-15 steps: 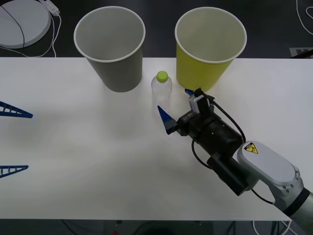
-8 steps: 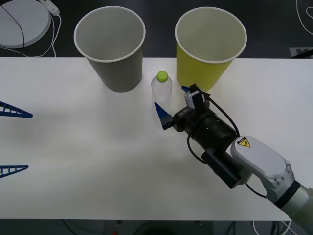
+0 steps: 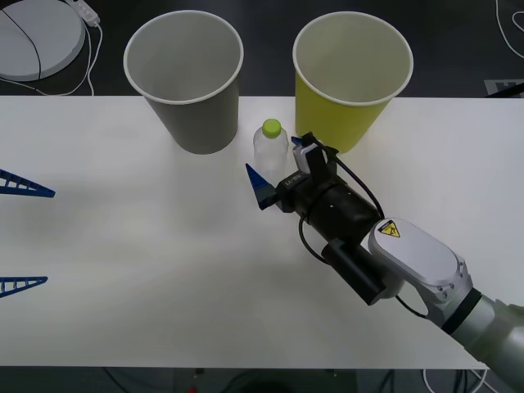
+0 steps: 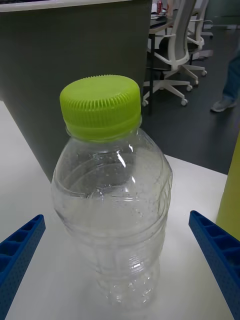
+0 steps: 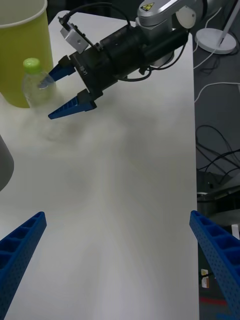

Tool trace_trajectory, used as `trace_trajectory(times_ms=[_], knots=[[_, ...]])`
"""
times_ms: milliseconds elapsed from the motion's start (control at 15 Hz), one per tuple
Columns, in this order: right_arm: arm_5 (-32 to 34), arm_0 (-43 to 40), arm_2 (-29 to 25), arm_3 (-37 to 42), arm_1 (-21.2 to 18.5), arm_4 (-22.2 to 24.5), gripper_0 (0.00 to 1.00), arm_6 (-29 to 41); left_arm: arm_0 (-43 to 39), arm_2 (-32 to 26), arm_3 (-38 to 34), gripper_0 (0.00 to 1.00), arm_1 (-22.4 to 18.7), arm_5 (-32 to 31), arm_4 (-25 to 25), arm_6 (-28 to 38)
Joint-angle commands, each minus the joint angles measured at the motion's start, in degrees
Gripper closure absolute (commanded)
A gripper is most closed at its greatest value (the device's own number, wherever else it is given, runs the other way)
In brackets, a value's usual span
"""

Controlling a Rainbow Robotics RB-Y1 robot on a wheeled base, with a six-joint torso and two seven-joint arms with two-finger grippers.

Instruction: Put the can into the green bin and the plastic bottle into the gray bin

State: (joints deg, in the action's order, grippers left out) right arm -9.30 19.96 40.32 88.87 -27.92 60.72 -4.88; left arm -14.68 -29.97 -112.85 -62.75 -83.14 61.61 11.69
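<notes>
Plastic bottle (image 3: 270,146) stands upright between the spread fingers of the right end effector (image 3: 277,164), arm reaching forward low.

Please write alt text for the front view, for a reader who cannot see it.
The right tool, open, reaches around the upright plastic bottle on a white table, between the gray bin and the green bin. The left tool's open blue fingers wait at the table's left edge.
</notes>
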Motion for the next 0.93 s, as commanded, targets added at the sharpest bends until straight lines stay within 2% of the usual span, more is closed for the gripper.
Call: trace_trajectory(times_ms=[67,467,933], knots=[[-0.45,1.31,0.73,-1.15,0.59,0.01,0.00,0.40,0.00,0.00,0.00,0.00,0.00,0.00,0.00,0.00],[-0.98,4.30,1.52,-4.49,1.82,0.27,0.00,1.45,0.00,0.00,0.00,0.00,0.00,0.00,0.00,0.00],[-2.21,5.09,2.58,-4.75,2.26,0.89,0.00,2.51,0.00,0.00,0.00,0.00,0.00,0.00,0.00,0.00]])
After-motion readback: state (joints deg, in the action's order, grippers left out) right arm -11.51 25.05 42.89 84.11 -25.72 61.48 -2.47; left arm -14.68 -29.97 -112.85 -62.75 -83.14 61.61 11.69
